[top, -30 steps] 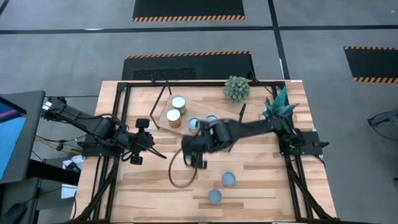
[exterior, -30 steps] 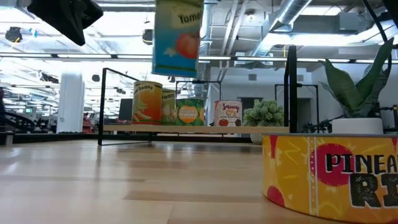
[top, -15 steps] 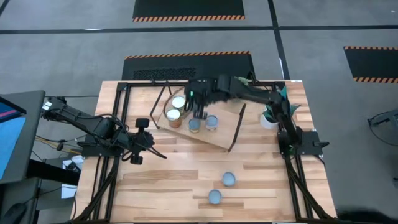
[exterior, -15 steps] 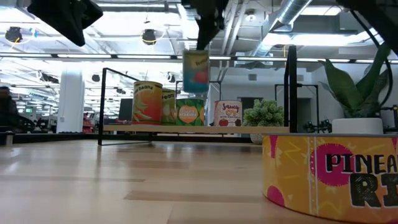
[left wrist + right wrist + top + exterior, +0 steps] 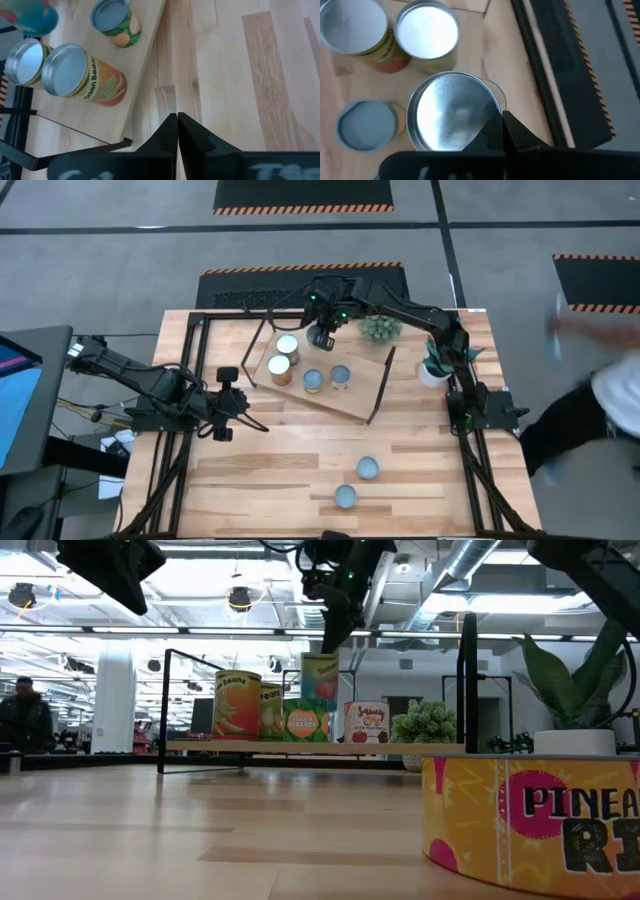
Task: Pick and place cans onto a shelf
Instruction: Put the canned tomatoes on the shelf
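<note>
Since half a second ago the right pincer [image 5: 322,337] moved back over the shelf [image 5: 352,394], clamped on a can [image 5: 451,116] hanging right beneath it. Left pincer [image 5: 177,131] sits closed over the counter [image 5: 420,470].

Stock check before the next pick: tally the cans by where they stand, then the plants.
Cans on the shelf: 4
Cans in the right pincer: 1
Cans on the tabletop: 2
Potted plants: 2
Total: 9
</note>
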Tool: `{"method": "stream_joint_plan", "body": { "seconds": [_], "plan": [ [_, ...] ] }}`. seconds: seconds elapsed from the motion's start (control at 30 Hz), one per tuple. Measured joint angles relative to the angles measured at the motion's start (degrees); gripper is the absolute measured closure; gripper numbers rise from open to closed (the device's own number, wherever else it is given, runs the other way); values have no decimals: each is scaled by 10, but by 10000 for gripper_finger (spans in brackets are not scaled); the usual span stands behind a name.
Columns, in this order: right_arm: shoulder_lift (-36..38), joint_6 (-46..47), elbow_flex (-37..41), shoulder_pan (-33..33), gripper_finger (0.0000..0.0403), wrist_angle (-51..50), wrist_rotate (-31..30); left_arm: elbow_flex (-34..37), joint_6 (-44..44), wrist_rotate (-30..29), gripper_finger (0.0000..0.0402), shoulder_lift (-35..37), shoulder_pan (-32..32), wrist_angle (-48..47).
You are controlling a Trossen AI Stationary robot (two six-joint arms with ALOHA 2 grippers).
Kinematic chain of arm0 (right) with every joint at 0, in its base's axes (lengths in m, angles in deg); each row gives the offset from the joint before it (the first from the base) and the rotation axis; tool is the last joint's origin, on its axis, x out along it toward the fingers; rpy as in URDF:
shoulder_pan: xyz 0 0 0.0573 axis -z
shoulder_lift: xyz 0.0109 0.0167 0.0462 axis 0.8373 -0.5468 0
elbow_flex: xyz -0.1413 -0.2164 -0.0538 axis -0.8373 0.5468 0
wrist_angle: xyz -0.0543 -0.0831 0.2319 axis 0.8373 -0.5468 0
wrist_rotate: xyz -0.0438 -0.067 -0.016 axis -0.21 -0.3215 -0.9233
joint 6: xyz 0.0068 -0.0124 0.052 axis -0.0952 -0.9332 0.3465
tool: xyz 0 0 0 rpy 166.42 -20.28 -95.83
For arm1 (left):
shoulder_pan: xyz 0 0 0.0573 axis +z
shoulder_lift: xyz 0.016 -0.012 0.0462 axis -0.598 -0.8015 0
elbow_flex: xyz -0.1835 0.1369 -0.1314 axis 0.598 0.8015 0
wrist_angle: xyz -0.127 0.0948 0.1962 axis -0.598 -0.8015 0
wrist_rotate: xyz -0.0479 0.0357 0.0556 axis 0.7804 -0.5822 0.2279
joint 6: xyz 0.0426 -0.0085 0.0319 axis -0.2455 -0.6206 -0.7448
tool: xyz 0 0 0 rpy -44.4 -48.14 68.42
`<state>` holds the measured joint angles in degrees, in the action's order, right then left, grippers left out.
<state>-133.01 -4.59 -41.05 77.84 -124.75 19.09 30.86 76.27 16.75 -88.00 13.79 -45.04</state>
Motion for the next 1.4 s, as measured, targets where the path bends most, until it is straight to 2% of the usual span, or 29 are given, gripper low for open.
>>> {"method": "stream_joint_plan", "body": {
  "seconds": [0.2, 0.6, 1.1, 1.4],
  "plan": [
    [-1, 7, 35, -10, 403, 14, 18, 0, 1, 0, 401, 0, 0, 2],
    [1, 22, 35, -42, 403, 9, 27, 0, 20, 0, 401, 0, 0, 2],
    [1, 67, 36, -48, 403, 8, 24, 0, 5, 0, 401, 0, 0, 1],
    [0, 50, 94, -55, 403, 30, 22, 0, -10, 0, 401, 0, 0, 0]
  ]
}}
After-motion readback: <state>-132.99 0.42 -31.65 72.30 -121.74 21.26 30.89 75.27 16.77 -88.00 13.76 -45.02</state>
